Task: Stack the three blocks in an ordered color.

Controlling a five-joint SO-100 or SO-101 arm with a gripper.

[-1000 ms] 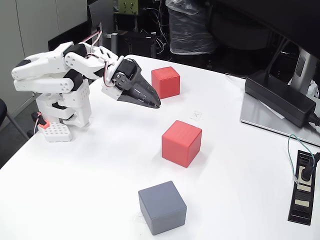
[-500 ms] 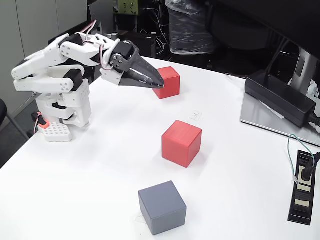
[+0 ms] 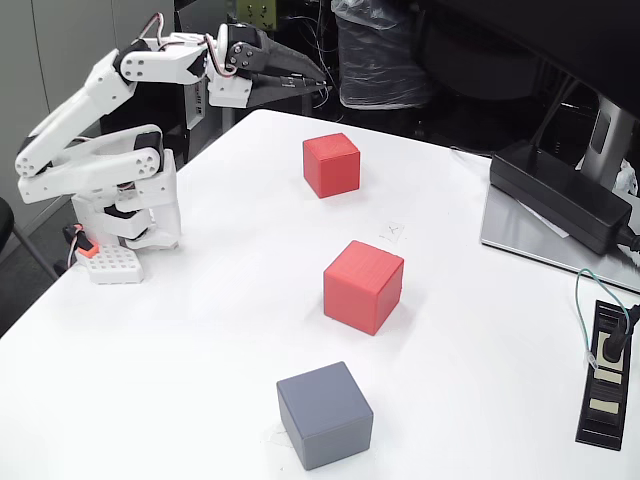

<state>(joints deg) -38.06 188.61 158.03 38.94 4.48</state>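
Observation:
Three blocks rest apart on the white table in the fixed view, lined up from far to near. One red block is farthest, a second red block sits mid-table, and a slate grey block is closest to the front. My gripper is lifted high over the table's far edge, pointing right, up and left of the far red block. Its dark jaws look closed together with nothing between them.
The white arm base stands at the table's left edge. A black power brick lies on a grey slab at the right, with a black power strip and cable near the right front. Dark clutter sits behind the table.
The gripper rose from low over the table, left of the far red block, up and back over the far edge. The blocks have not moved.

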